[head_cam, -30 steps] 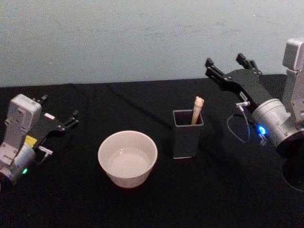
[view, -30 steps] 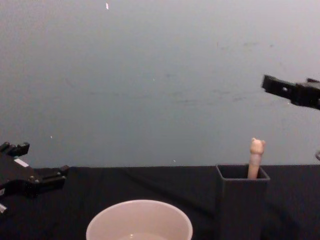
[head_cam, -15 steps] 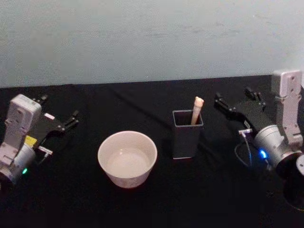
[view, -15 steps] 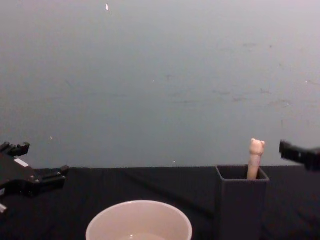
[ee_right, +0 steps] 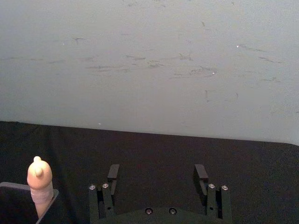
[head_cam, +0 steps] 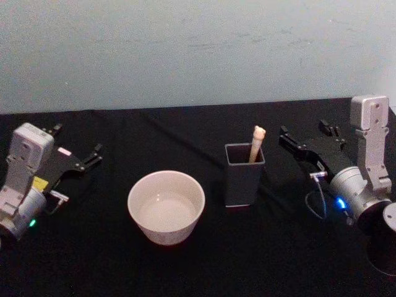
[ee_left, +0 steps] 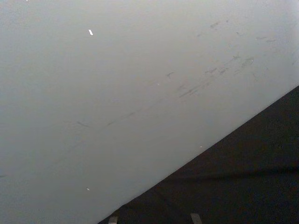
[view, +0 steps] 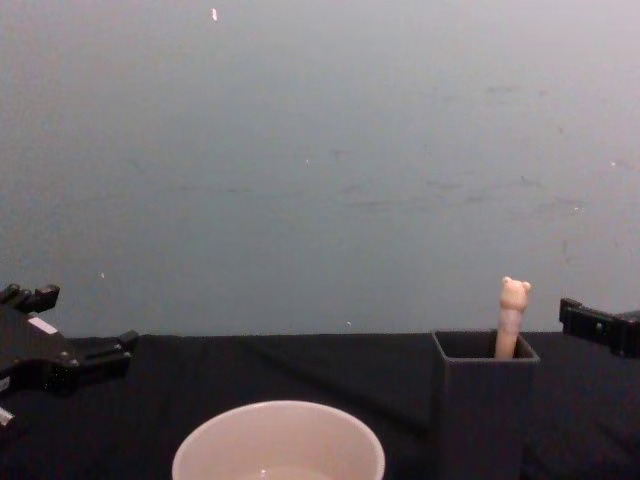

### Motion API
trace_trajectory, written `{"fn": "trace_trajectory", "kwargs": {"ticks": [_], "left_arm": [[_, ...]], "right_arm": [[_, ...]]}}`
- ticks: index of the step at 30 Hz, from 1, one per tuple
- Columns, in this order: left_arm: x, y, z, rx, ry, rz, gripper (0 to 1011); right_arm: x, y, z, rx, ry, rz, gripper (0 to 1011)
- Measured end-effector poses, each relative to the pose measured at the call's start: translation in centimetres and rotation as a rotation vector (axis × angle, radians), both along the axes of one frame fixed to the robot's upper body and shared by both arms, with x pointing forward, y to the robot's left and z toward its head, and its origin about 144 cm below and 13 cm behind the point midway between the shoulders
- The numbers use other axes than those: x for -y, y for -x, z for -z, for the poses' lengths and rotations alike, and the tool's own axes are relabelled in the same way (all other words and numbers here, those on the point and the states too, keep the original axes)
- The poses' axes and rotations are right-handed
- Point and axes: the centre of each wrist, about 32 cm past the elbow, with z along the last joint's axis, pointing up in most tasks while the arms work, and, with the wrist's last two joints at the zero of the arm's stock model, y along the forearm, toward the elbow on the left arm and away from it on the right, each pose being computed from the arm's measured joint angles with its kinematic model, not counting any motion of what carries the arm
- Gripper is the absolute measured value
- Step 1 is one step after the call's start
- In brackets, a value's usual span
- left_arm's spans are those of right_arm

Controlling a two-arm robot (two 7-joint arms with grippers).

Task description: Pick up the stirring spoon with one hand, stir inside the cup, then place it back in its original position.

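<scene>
The right pincer (head_cam: 306, 137) sits low over the black surface (head_cam: 185, 266), just to the right of the dark grey holder (head_cam: 244, 174), with its two fingers spread wide and nothing between them; in the right wrist view its fingers (ee_right: 112, 172) stand well apart over bare black cloth and touch nothing. The stirring spoon (head_cam: 256, 143) stands upright in the holder, leaning toward its far right corner, with only the pale beige handle and the tiny bear head showing above the rim; the metal bowl is hidden inside. From the chest view the bear head (view: 514, 292) rises just above the holder's rim (view: 484, 357), and a tip of the right pincer comes in from the right edge at about the same height, near the spoon but apart from it. The cream-white cup (head_cam: 166, 206) rests on the surface to the left of the holder, close by but not touching. The left pincer (head_cam: 77, 151) is parked far to the left, fingers apart and empty.
</scene>
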Motion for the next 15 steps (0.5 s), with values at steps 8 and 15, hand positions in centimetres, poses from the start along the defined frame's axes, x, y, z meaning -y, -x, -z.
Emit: {"fn": "trace_trajectory", "kwargs": {"ticks": [8, 15], "left_arm": [[0.0, 0.0, 0.0, 0.0, 0.0, 0.0, 1001], [0.0, 0.0, 0.0, 0.0, 0.0, 0.0, 1001]], "right_arm": [[-0.01, 0.01, -0.02, 0.001, 0.001, -0.002, 1003], [-0.02, 0.01, -0.04, 0.002, 0.001, -0.003, 1003]]}}
